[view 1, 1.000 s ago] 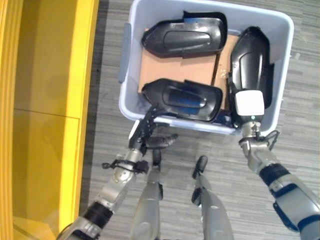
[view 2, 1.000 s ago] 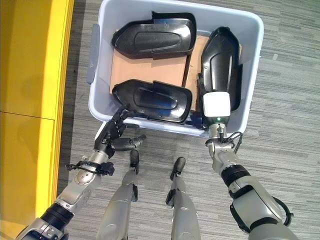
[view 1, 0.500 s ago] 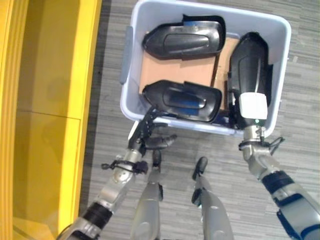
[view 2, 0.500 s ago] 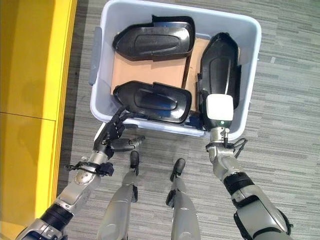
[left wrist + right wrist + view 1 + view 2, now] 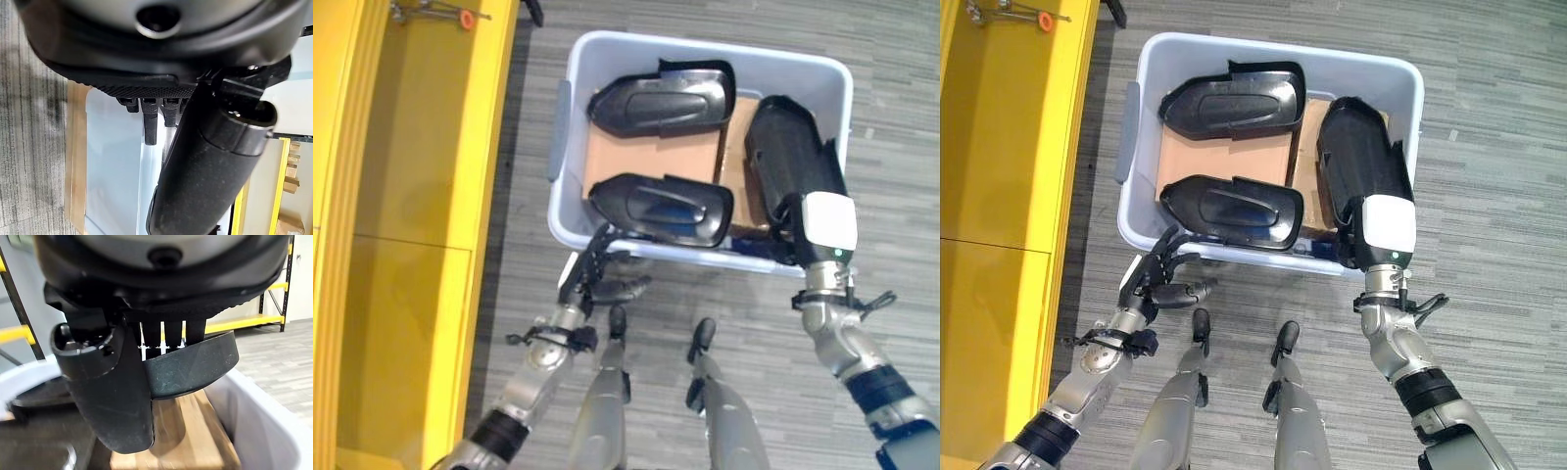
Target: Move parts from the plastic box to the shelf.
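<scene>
A pale plastic box [image 5: 564, 186] stands on the floor with three black moulded parts in it. One part [image 5: 661, 96] lies at the far side and another [image 5: 661, 204] along the near wall. My right hand [image 5: 829, 223], white cover up, is shut on the third part [image 5: 785, 157]. That part is tilted, its near end raised above the box's near right rim. In the right wrist view the thumb [image 5: 105, 396] and fingers pinch the part's edge [image 5: 195, 363]. My left hand [image 5: 591, 282] is open at the outside of the near wall, fingers [image 5: 150, 125] against it below the near part.
A yellow shelf [image 5: 411, 196] runs along the left, close to the box, with small tools [image 5: 460, 18] at its far end. Brown cardboard [image 5: 646, 157] lines the box's bottom. Grey striped carpet surrounds the box. Yellow racking [image 5: 244, 323] stands far off.
My right hand has lifted the right-hand part's near end up and toward the near rim, tilting it. The left hand stays at the near wall. The camera has shifted.
</scene>
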`<state>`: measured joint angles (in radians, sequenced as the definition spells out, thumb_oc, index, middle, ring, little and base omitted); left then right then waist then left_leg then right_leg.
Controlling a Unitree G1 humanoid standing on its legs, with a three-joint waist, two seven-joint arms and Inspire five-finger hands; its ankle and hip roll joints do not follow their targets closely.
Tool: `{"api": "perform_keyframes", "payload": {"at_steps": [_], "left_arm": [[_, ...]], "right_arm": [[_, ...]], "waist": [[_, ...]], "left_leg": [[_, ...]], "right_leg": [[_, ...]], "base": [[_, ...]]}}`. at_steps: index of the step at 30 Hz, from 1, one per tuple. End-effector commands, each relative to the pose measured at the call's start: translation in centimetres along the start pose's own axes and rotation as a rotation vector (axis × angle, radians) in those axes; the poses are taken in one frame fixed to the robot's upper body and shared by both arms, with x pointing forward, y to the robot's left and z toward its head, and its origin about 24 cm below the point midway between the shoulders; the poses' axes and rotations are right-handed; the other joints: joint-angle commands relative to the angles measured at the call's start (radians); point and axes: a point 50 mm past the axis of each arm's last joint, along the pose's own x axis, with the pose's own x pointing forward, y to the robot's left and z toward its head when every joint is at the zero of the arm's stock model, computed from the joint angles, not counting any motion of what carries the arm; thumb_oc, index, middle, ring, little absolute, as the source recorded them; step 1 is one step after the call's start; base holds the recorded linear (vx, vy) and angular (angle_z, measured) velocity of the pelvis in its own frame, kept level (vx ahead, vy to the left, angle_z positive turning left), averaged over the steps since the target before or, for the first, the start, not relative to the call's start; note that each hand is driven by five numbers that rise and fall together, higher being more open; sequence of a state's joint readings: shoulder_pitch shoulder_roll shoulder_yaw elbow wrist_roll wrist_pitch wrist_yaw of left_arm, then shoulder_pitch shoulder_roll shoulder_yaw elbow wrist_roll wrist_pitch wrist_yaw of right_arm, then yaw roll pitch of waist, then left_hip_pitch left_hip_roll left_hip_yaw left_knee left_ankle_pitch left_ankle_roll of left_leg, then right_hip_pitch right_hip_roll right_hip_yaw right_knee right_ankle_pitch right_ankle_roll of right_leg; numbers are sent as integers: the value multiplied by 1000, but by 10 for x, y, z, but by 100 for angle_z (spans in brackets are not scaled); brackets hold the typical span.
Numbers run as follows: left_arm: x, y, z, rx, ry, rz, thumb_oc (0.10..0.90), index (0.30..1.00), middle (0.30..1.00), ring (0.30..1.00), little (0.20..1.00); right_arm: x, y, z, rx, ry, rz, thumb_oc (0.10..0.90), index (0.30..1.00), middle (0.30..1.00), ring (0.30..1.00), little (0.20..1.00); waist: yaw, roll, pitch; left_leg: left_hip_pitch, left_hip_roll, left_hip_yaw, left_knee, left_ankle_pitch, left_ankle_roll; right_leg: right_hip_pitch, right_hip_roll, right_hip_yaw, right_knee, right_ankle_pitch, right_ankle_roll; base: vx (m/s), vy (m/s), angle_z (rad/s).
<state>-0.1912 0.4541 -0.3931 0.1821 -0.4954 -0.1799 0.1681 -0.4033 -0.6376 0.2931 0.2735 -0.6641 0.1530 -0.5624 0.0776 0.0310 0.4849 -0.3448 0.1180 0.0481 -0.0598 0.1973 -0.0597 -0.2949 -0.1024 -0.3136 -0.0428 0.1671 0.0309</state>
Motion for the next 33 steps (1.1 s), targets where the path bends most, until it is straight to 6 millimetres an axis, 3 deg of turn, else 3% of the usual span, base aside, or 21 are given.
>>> {"api": "perform_keyframes", "payload": {"at_steps": [1, 21, 24, 27, 33], "left_arm": [[-11, 9, 0, 38, -21, 12, 900, 1000, 1000, 1000, 1000], [-23, 21, -10, 77, 33, 29, 900, 1000, 1000, 1000, 1000], [-27, 24, -12, 76, 47, 42, 900, 1000, 1000, 1000, 1000], [-40, 38, -22, 85, 92, 101, 900, 1000, 1000, 1000, 1000], [-53, 50, -31, 86, 134, 158, 900, 1000, 1000, 1000, 1000]], "right_arm": [[21, -44, 4, -3, -83, -247, 400, 300, 300, 300, 300], [27, -75, 29, 115, -187, -368, 400, 300, 300, 300, 300], [21, -73, 30, 150, -190, -350, 400, 300, 300, 300, 300], [7, -61, 31, 206, -195, -254, 400, 300, 300, 300, 300], [4, -53, 39, 246, -224, -190, 400, 300, 300, 300, 300]], "waist": [[6, -65, -128], [24, -94, -206], [25, -98, -220], [30, -110, -274], [39, -106, -324]], "left_leg": [[50, 56, -36, -4, -62, -13], [128, 65, -47, -20, -76, -9], [149, 70, -49, -21, -81, -10], [206, 89, -43, -21, -93, -19], [247, 117, -38, -27, -92, -36]], "right_leg": [[23, -126, 4, 60, -48, 128], [105, -115, -11, 59, -77, 130], [126, -111, -14, 61, -86, 128], [189, -87, -18, 46, -108, 123], [234, -56, -22, 34, -130, 113]], "base": [[0, 0, 0], [11, -3, 3], [43, -14, 0], [90, -43, -1], [49, -53, -2]]}}
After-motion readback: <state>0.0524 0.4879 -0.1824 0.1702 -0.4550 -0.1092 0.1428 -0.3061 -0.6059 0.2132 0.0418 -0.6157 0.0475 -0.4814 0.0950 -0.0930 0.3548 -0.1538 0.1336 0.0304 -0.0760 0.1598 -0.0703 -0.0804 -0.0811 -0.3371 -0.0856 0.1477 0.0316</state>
